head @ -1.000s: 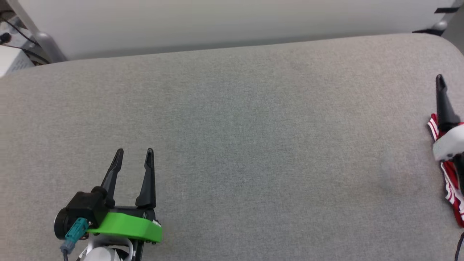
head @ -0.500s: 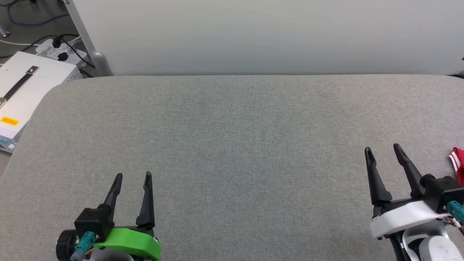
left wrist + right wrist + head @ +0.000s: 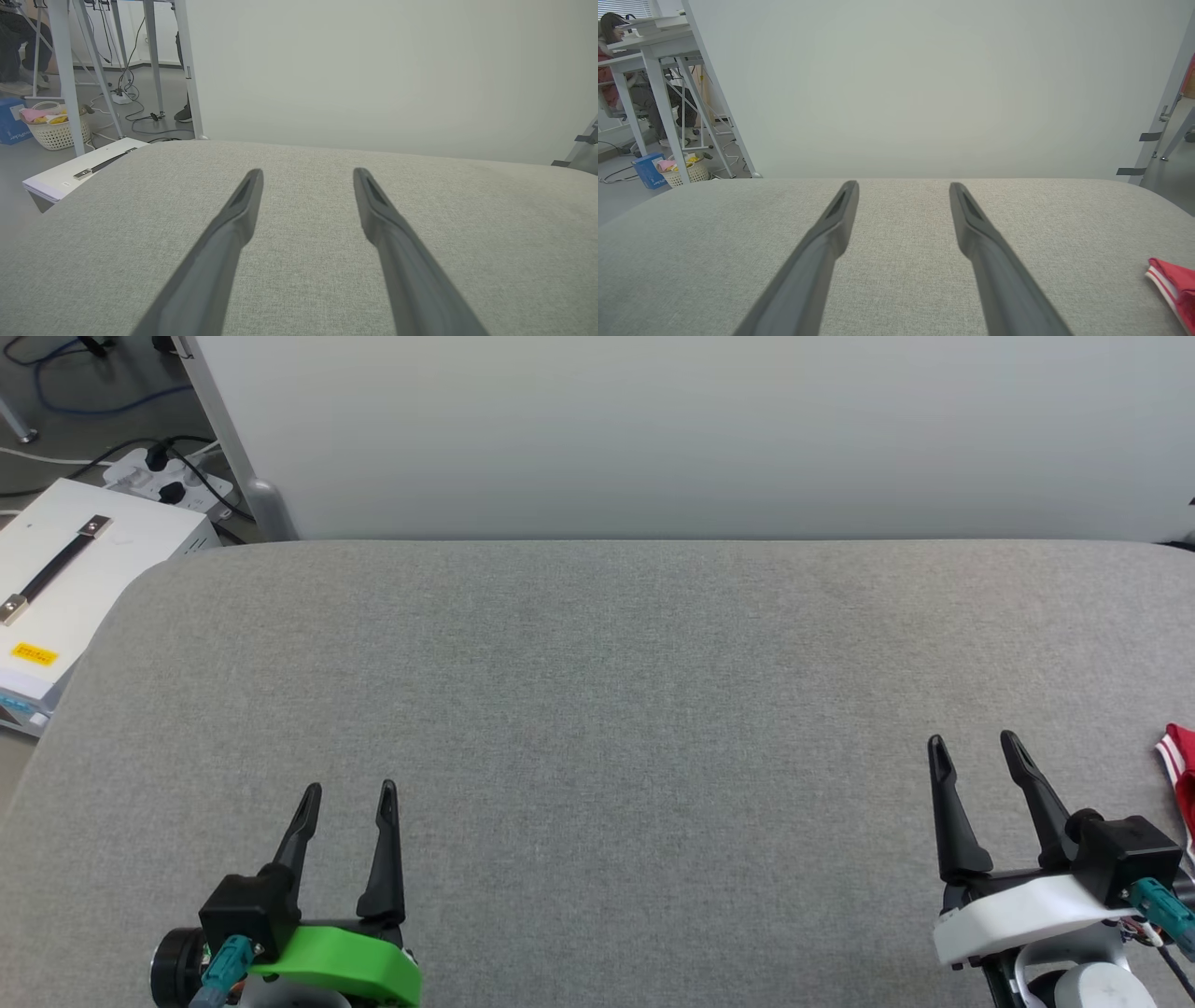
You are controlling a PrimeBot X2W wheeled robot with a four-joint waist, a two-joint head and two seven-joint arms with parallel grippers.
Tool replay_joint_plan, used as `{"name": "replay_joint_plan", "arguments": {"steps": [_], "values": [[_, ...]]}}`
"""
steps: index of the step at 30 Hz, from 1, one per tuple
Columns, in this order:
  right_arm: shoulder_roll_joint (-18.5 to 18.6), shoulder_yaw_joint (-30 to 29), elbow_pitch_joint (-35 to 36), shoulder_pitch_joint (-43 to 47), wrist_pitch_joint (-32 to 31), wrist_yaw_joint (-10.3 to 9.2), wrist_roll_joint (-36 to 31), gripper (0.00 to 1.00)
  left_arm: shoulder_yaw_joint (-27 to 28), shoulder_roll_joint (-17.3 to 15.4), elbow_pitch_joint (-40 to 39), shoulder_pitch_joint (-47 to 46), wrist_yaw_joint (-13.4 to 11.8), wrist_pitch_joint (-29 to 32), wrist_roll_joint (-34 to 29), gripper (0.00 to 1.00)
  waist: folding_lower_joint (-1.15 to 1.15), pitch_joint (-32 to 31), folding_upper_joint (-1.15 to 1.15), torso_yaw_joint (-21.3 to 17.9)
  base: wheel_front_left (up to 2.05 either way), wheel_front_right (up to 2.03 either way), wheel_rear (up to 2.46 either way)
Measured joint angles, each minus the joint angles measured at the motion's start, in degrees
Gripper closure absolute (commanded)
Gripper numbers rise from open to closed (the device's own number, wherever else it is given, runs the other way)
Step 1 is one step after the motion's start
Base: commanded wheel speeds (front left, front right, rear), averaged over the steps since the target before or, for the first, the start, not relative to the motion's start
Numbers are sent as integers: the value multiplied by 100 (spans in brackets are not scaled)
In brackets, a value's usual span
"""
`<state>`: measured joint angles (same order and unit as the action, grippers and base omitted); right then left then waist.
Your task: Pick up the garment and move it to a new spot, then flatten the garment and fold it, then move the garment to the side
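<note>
Since a second ago the head camera has swung back to centre, and the right gripper (image 3: 973,739), then stretched over the garment at the right edge, now sits drawn back from it. Farthest left, a white case (image 3: 65,579) stands on the floor beside the worktop (image 3: 597,691). The left gripper (image 3: 350,788) hovers well above the worktop at the near left, jaws apart and empty, seemingly parked because nothing calls for it. The right gripper mirrors that pose, released and holding nothing, which reads as a rest between steps. The garment (image 3: 1178,761) lies just beyond it at the far right, only a red corner with striped trim in view, apart from the fingers. It lies off to the side, which fits the last step, though I cannot tell whether it is folded.
</note>
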<state>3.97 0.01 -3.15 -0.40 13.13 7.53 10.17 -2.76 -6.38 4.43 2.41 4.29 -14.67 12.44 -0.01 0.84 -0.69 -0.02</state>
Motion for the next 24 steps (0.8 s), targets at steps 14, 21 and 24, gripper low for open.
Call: {"name": "replay_joint_plan", "arguments": {"steps": [14,21,24], "values": [[-42,-9,-32,0,25,0,-42,0,163,179,-40,19,159,0,-41,0,0,9,0,-24,0,0,0],[-40,-7,-27,-1,22,0,-42,100,193,210,-44,14,157,10,-71,100,0,35,0,-20,0,0,0],[-40,-8,-26,-1,3,0,-43,100,192,210,-45,14,153,19,-71,100,0,32,0,-20,0,0,0]]}}
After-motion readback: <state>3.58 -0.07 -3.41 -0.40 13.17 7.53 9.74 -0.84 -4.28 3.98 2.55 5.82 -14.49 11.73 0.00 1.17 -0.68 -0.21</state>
